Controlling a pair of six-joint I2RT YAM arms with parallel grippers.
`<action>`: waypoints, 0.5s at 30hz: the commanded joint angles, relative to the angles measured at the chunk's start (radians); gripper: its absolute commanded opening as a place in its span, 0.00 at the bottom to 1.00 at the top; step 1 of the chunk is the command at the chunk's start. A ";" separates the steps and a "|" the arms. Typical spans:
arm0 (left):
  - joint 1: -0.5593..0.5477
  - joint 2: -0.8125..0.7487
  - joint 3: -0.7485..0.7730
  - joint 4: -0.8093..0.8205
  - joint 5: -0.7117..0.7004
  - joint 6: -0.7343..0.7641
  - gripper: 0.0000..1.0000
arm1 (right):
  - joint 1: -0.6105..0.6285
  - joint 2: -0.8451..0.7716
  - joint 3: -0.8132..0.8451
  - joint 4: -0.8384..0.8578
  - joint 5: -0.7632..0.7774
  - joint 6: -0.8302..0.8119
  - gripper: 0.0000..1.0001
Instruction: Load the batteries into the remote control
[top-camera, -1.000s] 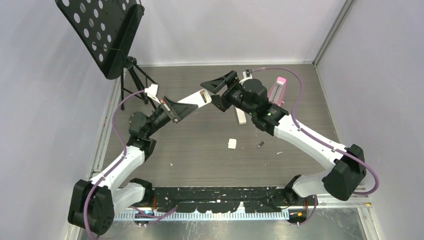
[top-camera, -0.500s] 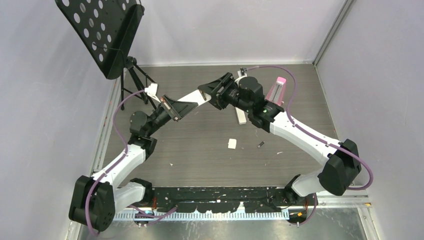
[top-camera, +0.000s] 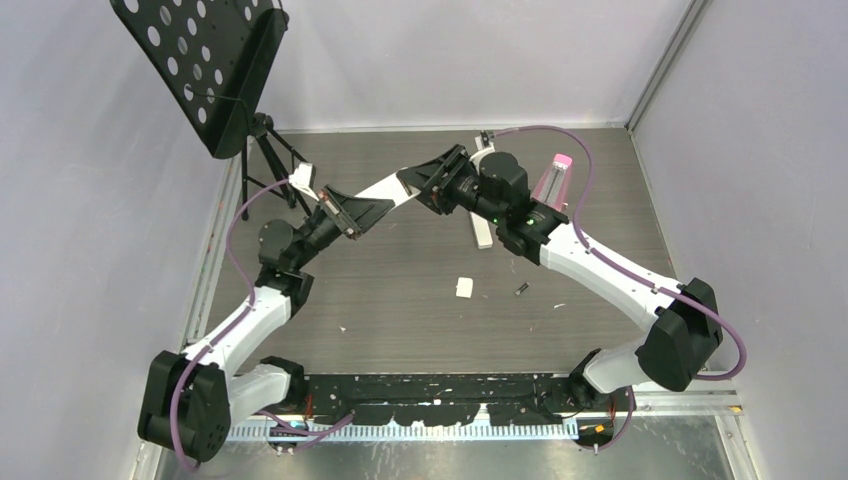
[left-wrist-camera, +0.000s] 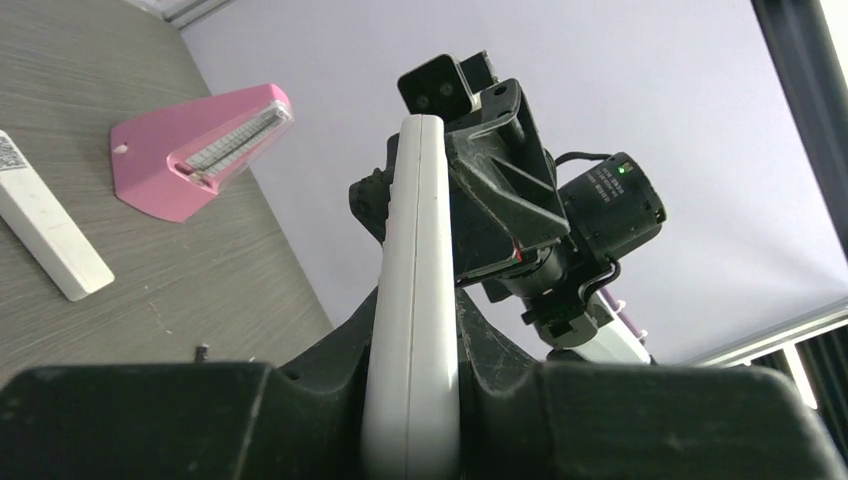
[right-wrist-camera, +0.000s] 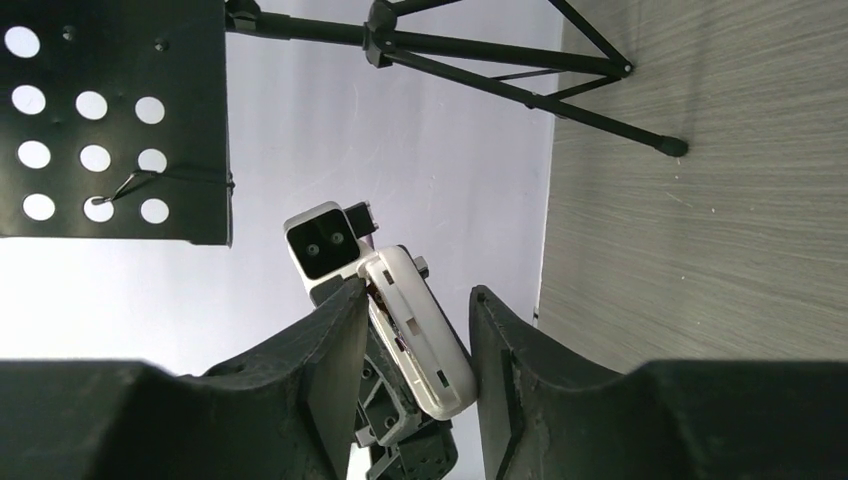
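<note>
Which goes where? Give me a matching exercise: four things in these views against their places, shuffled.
Things:
1. remote control
2. slim white remote
3. music stand
4. battery

Places:
A. stands at the far left corner
B. lies flat near the pink wedge
C. lies just right of a small white piece
D. clamped in the left gripper, in the air

Pairs: 1-D, 2-B, 3-A, 4-C

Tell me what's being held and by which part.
The left pincer grips the remote control by one end; the right pincer straddles the other end, grip unclear.
</note>
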 joint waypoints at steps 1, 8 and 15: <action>-0.006 0.016 0.065 0.004 0.016 -0.095 0.00 | 0.012 -0.028 0.006 0.108 -0.028 -0.059 0.20; -0.006 0.064 0.073 0.123 0.032 -0.324 0.00 | 0.012 -0.019 -0.019 0.141 -0.015 -0.122 0.18; -0.005 0.011 0.086 -0.027 0.044 -0.187 0.00 | 0.007 -0.053 -0.044 0.143 0.004 -0.138 0.59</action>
